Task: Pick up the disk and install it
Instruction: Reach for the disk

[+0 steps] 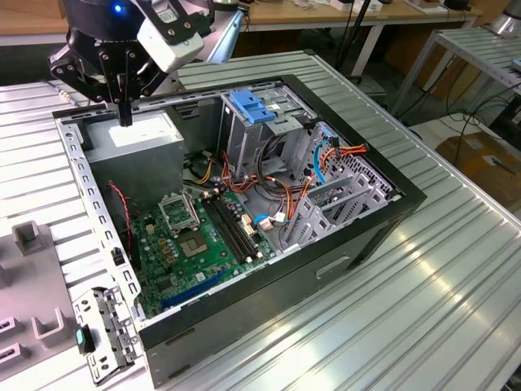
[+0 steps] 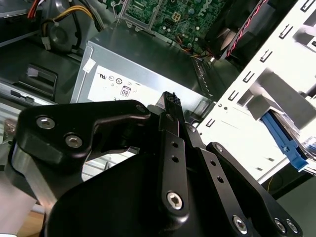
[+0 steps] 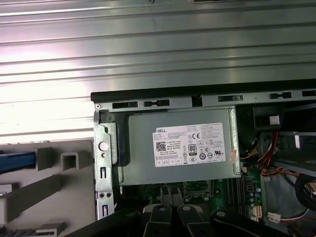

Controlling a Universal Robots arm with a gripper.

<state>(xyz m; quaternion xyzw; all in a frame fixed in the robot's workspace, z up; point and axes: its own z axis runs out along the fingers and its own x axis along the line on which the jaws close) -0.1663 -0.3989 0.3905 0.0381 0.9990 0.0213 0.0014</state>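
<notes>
My gripper [image 1: 124,114] hangs over the far corner of the open computer case [image 1: 350,236] at the exterior view's left. It sits just above the big grey box with the white sticker [image 1: 134,137]. The fingertips stand together with nothing between them, as seen in both wrist views [image 3: 171,195] [image 2: 170,101]. The disk is out of view in the exterior view. In the first wrist view a blue strip [image 3: 15,161] lies on the grey fixture [image 3: 64,165] outside the case; I cannot tell whether it belongs to the disk.
Inside the case stand a tall metal cage with a blue top handle [image 1: 252,106], a green motherboard [image 1: 195,236], and orange and blue cables [image 1: 317,163]. A perforated metal bracket [image 1: 102,334] lies by the case's near corner. The ribbed metal table [image 1: 423,309] surrounds the case.
</notes>
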